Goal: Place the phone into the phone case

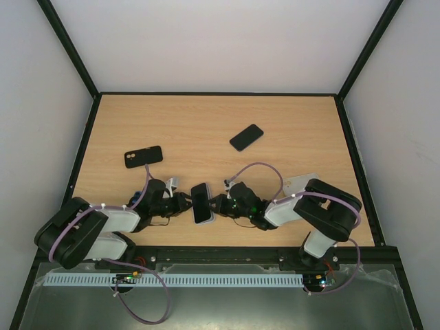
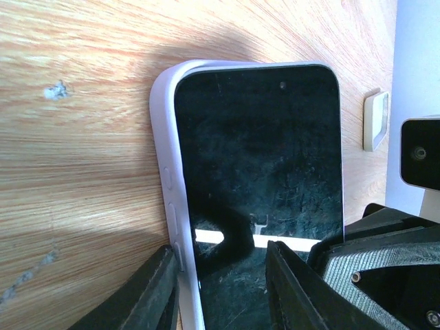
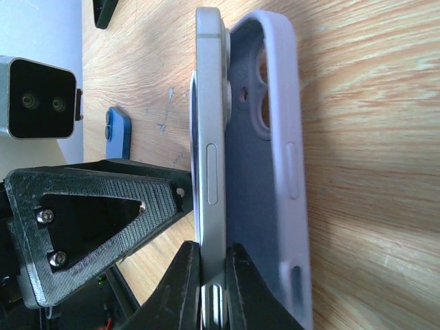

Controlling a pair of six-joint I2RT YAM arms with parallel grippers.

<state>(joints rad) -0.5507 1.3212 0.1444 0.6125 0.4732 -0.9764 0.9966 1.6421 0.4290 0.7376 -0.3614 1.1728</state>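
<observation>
The phone [image 3: 208, 137] sits at about 6 o'clock on the table [image 1: 206, 124], up on a long edge between the two arms. One long side is tucked under the lip of the lilac phone case [image 3: 275, 172]. The other leans out, so the camera cut-outs show in the gap.

The right gripper [image 3: 213, 295] is pinched tight on the phone's metal rim. The left gripper [image 2: 223, 289] stands part-way apart across the case wall and the screen's edge - whether it bites, I cannot tell.

The phone looks stiff, slick-rimmed and glass-faced, so I'd hold it by the rims, never the screen. The case looks soft and springy - press its lip over at the corners.

The wood-grain top is scuffed. A black case [image 1: 143, 157] lies at 9 o'clock and a black handset [image 1: 246, 137] at 1 o'clock. White walls [image 1: 220, 41] close in the sides.
</observation>
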